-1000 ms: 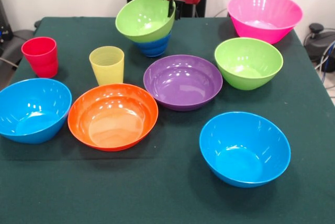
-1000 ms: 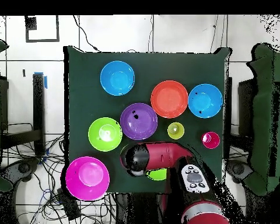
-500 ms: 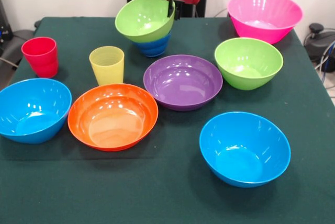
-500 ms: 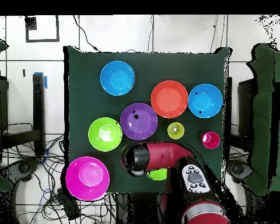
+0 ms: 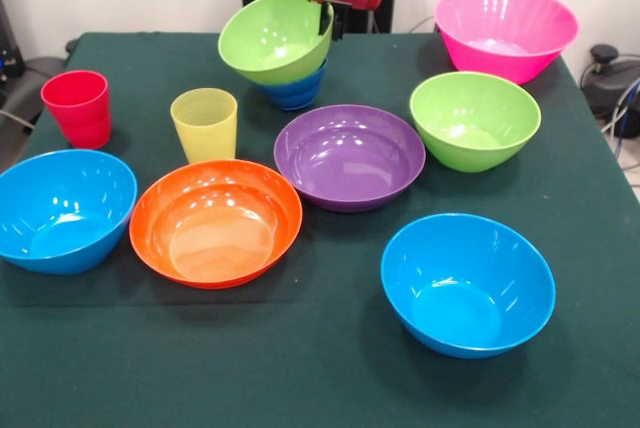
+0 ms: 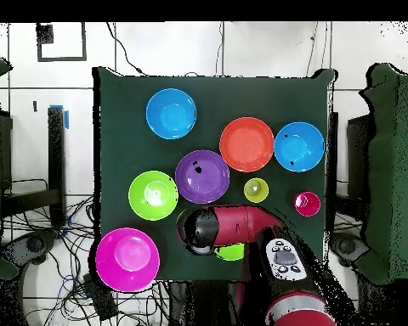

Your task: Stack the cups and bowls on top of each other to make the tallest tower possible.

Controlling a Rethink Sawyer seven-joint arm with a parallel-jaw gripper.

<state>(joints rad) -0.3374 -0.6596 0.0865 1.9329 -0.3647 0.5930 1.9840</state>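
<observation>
Tool (image 5: 331, 20) grips the rim of the tilted lime green bowl (image 5: 275, 36), which sits in the small dark blue bowl (image 5: 296, 87) just below it, starting the tower

A dark green table cloth (image 5: 300, 368) covers the table — cables (image 6: 37, 242) trail on the floor beside it.

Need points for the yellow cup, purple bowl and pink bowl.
yellow cup (image 5: 204, 124), front view, on its ridged side wall.
purple bowl (image 5: 349, 155), front view, on its inner floor.
pink bowl (image 6: 127, 260), overhead view, on its inside.
</observation>
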